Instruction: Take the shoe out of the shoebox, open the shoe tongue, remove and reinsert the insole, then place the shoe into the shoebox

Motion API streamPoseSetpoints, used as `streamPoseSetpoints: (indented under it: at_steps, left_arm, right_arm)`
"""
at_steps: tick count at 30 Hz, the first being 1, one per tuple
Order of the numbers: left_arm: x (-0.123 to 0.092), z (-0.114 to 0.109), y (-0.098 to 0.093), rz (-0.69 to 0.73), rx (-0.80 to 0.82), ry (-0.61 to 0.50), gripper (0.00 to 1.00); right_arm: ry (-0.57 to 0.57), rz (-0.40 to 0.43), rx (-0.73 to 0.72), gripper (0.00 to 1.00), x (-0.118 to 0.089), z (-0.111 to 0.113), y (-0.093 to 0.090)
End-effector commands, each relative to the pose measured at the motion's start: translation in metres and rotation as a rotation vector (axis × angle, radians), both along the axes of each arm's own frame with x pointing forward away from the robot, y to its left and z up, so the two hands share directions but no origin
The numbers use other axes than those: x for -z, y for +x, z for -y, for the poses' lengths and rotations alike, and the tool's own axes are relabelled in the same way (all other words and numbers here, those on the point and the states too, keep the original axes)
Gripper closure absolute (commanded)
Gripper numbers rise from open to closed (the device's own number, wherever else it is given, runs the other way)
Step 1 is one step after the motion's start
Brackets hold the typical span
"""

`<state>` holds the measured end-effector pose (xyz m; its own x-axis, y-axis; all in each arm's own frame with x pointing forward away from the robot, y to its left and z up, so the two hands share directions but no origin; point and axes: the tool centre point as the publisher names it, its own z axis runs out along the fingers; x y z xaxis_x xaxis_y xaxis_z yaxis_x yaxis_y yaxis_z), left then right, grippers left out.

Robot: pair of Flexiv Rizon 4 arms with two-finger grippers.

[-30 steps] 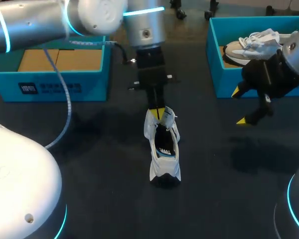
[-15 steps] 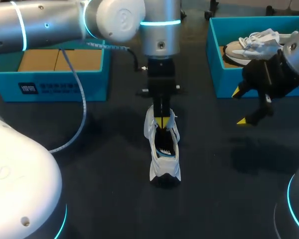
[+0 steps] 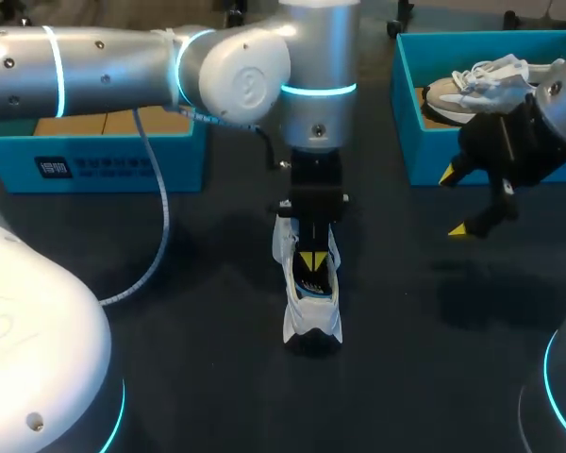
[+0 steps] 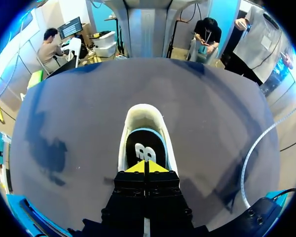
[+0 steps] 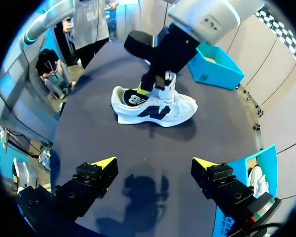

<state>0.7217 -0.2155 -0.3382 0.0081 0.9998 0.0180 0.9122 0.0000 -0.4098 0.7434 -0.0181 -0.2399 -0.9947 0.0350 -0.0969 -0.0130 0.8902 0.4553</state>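
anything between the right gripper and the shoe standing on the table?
Nothing. In the right wrist view, the stretch of dark table from the open right gripper to the shoe is bare.

Probably a lab; robot arms [image 3: 94, 57]

Dark table [image 3: 198, 359] carries a white shoe [image 3: 313, 321] upright on its sole near the middle, heel toward the near edge, and two blue boxes at the far edge, left box [image 3: 104, 170] and right box [image 3: 434, 160], well apart.
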Motion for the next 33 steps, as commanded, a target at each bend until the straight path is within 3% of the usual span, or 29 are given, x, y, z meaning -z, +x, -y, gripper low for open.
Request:
streamPoseSetpoints:
  at_steps: [1, 19, 29, 33]
  left_arm:
    - [0.010, -0.002, -0.004, 0.006, 0.001, 0.003, 1.00]
    - [0.063, -0.004, -0.018, 0.067, -0.053, 0.031, 1.00]
    - [0.036, -0.005, -0.026, 0.075, -0.057, -0.025, 1.00]
    - [0.038, -0.002, -0.033, 0.072, -0.054, -0.046, 1.00]
  right_arm:
    - [-0.001, 0.001, 0.001, 0.00, 0.000, 0.000, -0.001]
    - [-0.001, 0.001, 0.001, 0.00, 0.000, 0.000, -0.001]
    - [-0.001, 0.001, 0.001, 0.00, 0.000, 0.000, -0.001]
    - [-0.001, 0.001, 0.001, 0.00, 0.000, 0.000, -0.001]
